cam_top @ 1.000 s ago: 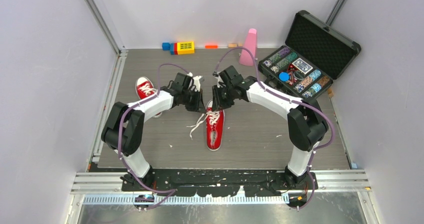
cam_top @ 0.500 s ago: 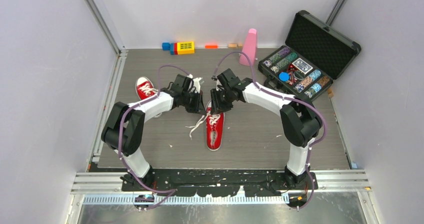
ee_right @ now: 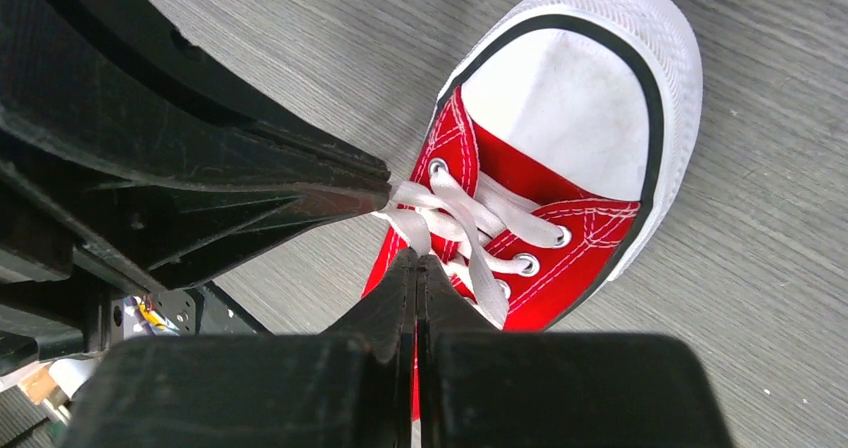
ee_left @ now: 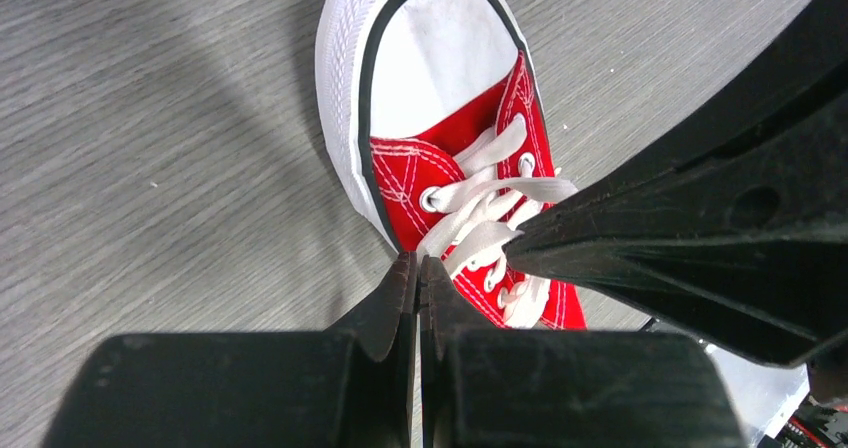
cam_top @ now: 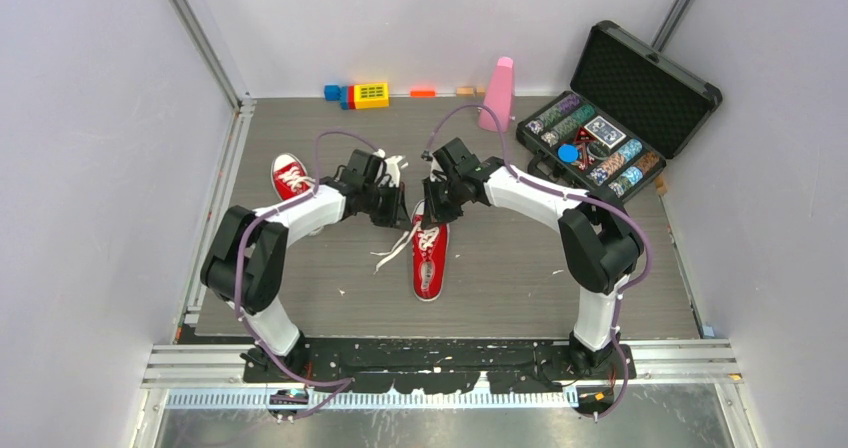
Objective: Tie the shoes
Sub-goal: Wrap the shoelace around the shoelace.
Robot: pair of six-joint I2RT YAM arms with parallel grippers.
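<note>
Left gripper [ee_left: 418, 260] clenched on the white laces [ee_left: 490, 190]. Right gripper [ee_right: 415, 260] clenched on them too. Tips nearly meet over the shoe [cam_top: 430, 263], mid-table [cam_top: 520, 268]. Shoe long axis runs near-far, toe cap toward back wall, heel toward arm bases. Second shoe [cam_top: 290, 176] at left, partly under the left arm. Open black case [cam_top: 645, 78] at far right holds chip rows [cam_top: 620, 168], card deck [cam_top: 603, 131] and blue disc [cam_top: 568, 153]. Print too small to read.

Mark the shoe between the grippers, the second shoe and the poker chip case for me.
Shoe between the grippers [cam_top: 431, 265]: top view, on its red upper, below the laces.
Second shoe [cam_top: 291, 176]: top view, on its laced middle.
Poker chip case [cam_top: 642, 80]: top view, on the dark lining of its open lid.
</note>
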